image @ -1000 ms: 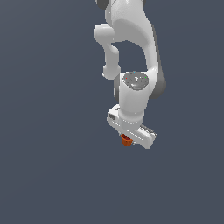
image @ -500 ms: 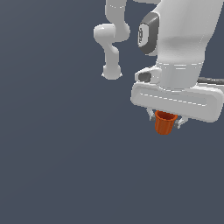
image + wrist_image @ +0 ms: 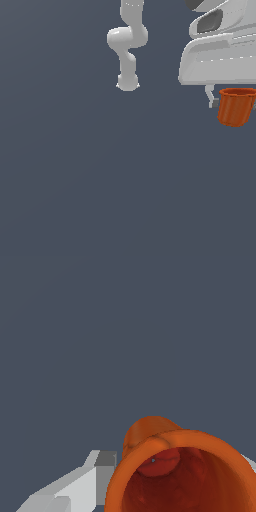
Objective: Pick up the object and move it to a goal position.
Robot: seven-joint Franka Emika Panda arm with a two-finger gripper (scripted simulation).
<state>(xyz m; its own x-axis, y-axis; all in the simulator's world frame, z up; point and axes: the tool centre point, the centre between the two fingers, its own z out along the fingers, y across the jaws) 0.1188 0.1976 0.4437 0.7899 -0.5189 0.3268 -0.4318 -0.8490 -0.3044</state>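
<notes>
**A:** At 3 o'clock in the exterior view, what hangs under the white hand housing?

**B:** Orange-red cup (image 3: 236, 106), upright, rim band just under the housing. The pincer (image 3: 231, 100) is closed on the cup. One grey finger (image 3: 212, 96) sits at the cup's 9 o'clock side, touching the wall below the rim band; the other finger is cut off by the frame edge.

**A:** Is the cup on the tabletop?

**B:** No, clear of the dark grey surface.

**A:** Wrist view?

**B:** Cup (image 3: 185, 476) fills the 5 o'clock corner, hollow interior facing the camera. One finger (image 3: 80, 483) lies beside its rim at 7 o'clock.

**A:** Rest of the arm?

**B:** Arm base (image 3: 127, 82) near 12 o'clock, well apart from the cup.
</notes>
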